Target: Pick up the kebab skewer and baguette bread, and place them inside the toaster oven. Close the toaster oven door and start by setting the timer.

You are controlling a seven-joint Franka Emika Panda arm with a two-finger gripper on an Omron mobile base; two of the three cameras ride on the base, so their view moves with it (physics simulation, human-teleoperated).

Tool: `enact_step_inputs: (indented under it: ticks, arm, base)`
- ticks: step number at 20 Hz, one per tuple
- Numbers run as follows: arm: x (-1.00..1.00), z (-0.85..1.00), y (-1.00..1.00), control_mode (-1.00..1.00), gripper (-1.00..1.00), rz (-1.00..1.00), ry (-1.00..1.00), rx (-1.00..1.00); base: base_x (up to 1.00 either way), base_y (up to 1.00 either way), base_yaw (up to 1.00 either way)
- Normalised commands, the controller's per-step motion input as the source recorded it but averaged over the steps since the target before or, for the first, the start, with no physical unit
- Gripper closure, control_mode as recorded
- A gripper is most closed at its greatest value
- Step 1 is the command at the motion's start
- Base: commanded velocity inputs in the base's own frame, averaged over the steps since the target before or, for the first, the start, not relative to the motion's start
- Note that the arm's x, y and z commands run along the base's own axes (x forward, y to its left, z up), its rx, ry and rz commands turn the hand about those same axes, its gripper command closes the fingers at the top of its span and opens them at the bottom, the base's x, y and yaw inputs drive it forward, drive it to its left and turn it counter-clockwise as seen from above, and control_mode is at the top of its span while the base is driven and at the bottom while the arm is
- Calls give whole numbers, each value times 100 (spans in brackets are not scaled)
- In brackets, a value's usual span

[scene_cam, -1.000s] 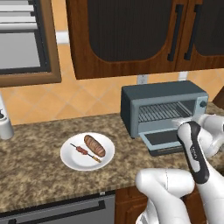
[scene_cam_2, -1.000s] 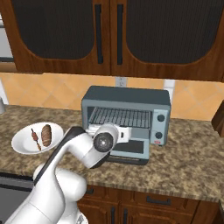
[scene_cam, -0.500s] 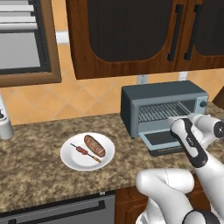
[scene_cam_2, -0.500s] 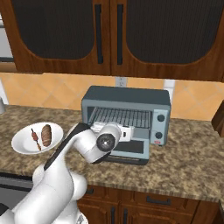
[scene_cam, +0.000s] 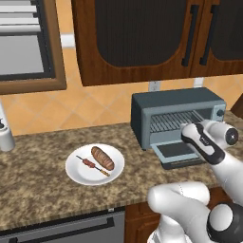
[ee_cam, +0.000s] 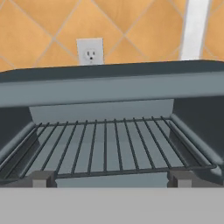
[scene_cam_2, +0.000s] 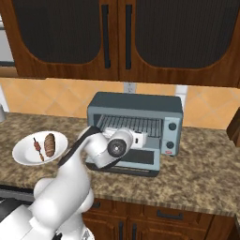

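Facing the open toaster oven, the empty gripper is spread wide; kebab skewer and baguette bread lie unmoved on the plate, nothing loaded.

The toaster oven is blue-grey, with a grey wire rack inside. Its door has a dark window. The plate is white. On it the bread is reddish brown, and the skewer has dark red bits. The surface is speckled brown and grey. The wall tiles are orange, set in diamonds. The cupboards are dark brown.
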Motion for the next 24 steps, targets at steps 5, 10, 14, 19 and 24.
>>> enact_step_inputs:
  ticks: [5, 10, 14, 19, 24]
  arm:
    - [4, -27, 0, -100, -100, 0, 2, 0]
    - [20, -7, 0, -100, -100, 0, -1, 0]
    - [37, -1, 5, -100, -100, 0, 0, 0]
    - [16, -7, 2, -100, -100, 0, 0, 0]
    - [4, -35, 0, -100, -100, 0, 0, 0]
  base:
    - [0, 0, 0]
    - [0, 0, 0]
    - [0, 0, 0]
    - [0, 0, 0]
    - [0, 0, 0]
